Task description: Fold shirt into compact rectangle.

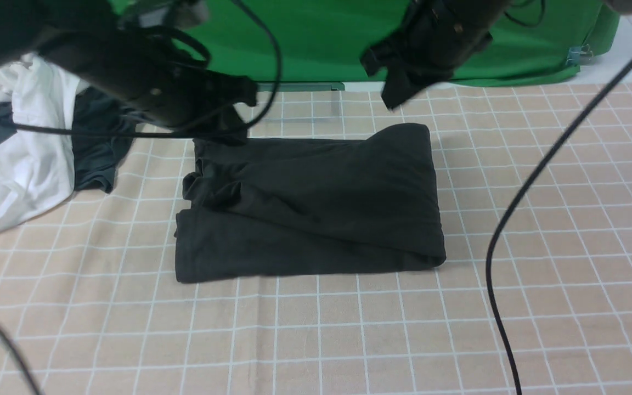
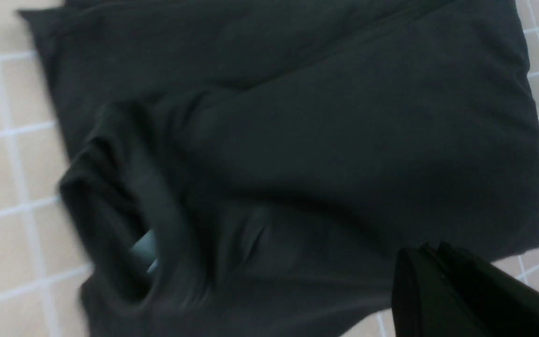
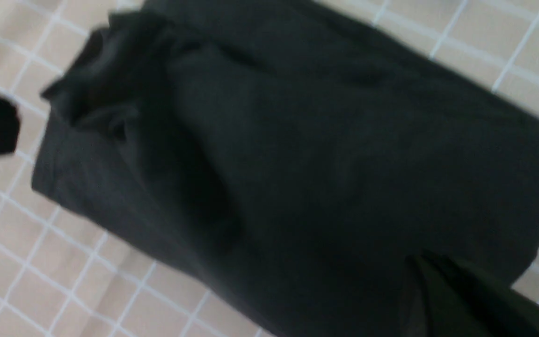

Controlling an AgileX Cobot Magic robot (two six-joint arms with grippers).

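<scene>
Seemingly, both arms' jaws hang closed and empty above the folded charcoal shirt [image 1: 316,208] on the checked cloth [image 1: 557,230].

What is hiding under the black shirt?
The checked tablecloth shows all around the folded shirt, so it very likely runs underneath too. The shirt covers that patch completely, so anything else beneath it cannot be seen.

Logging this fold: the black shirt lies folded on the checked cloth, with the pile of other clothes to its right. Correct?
No. The pile of other clothes lies to the left of the shirt, not its right, as the front view shows. The shirt is folded on the checked cloth.
</scene>
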